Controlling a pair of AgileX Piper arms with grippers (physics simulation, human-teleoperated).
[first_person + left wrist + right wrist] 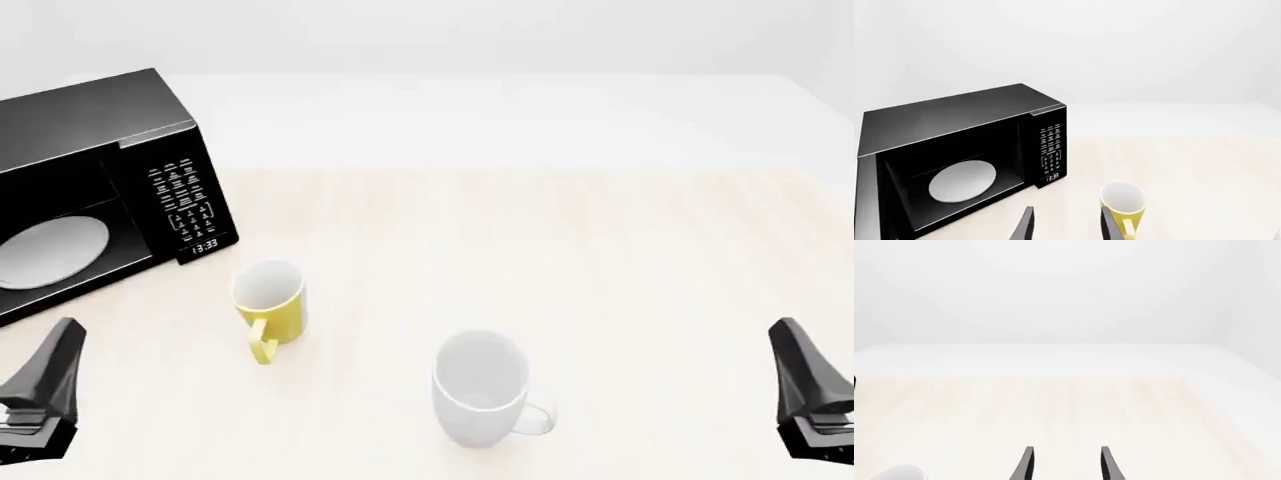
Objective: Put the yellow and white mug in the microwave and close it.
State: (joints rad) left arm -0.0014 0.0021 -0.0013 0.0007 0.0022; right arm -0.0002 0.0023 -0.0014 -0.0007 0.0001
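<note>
The yellow and white mug (271, 305) stands upright on the table just right of the microwave (94, 180), its handle toward the near edge. The left wrist view shows the same mug (1123, 205) and the microwave (961, 150) with its door swung open and a white round plate (963, 180) inside. My left gripper (1066, 225) is open and empty, short of the mug, at the near left edge (40, 395). At the near right edge my right gripper (1066, 465) is open and empty too, also seen in the front view (814, 395).
A larger all-white mug (481, 390) stands upright near the front middle, handle pointing right; a sliver of it shows in the right wrist view (897, 473). The light wooden table (561, 250) stretches back to a white wall.
</note>
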